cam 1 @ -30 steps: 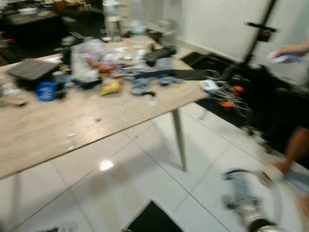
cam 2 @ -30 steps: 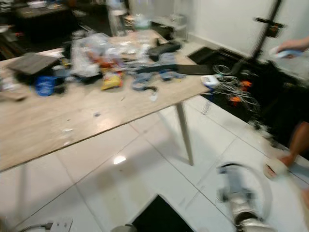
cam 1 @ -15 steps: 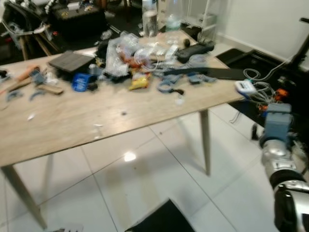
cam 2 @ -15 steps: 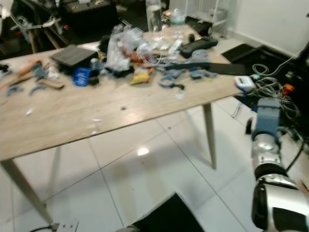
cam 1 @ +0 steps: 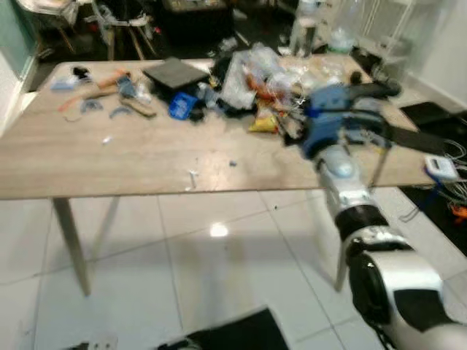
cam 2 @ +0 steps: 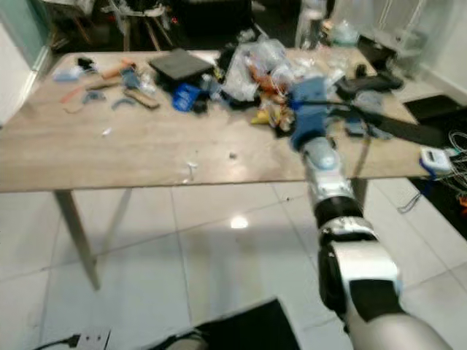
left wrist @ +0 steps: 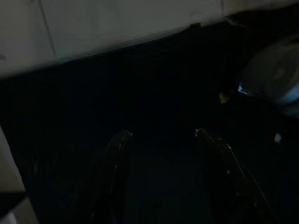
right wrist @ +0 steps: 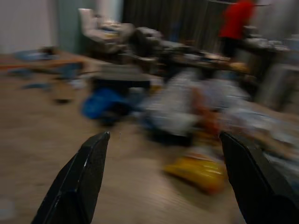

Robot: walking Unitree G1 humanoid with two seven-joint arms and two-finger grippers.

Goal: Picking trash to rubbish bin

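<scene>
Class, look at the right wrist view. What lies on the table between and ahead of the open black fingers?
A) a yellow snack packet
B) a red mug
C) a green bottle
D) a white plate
A: the right gripper is wide open over the wooden table, and a yellow snack packet lies just ahead between its fingers, in front of the clutter pile.

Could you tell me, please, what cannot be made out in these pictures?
- Right wrist view: motion blur smears the yellow snack packet and the clear plastic heap ahead of the open right hand.
- Left wrist view: very dark; what lies beyond the left hand is unreadable.
- Eye views: the right arm covers part of the clutter on the long wooden table.
- No rubbish bin can be identified.
</scene>
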